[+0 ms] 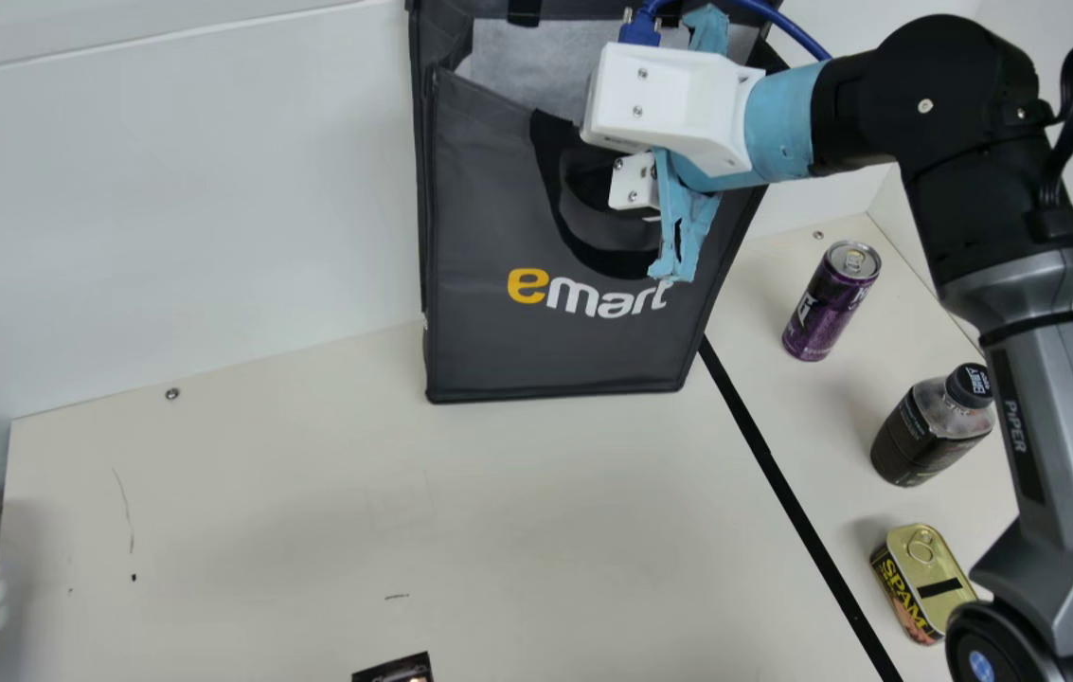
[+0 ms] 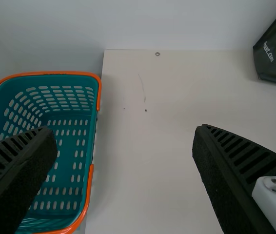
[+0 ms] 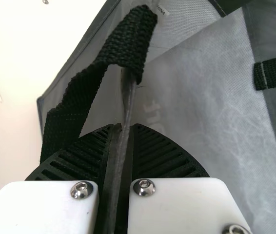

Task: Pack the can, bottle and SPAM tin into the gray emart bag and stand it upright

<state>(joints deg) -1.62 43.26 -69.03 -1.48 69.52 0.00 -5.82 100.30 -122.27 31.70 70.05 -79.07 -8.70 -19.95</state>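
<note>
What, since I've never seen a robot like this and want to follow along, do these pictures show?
This is a two-armed robot at a cream table. The main view comes from a camera on its neck, between the arms; the two wrist views come from cameras on the arms themselves. On the table stand a gray emart bag, a purple drink can and a black-capped bottle, with a SPAM tin nearby. The right gripper pinches the bag's fabric wall. The left gripper is open and empty; beyond it you see a teal basket.
</note>
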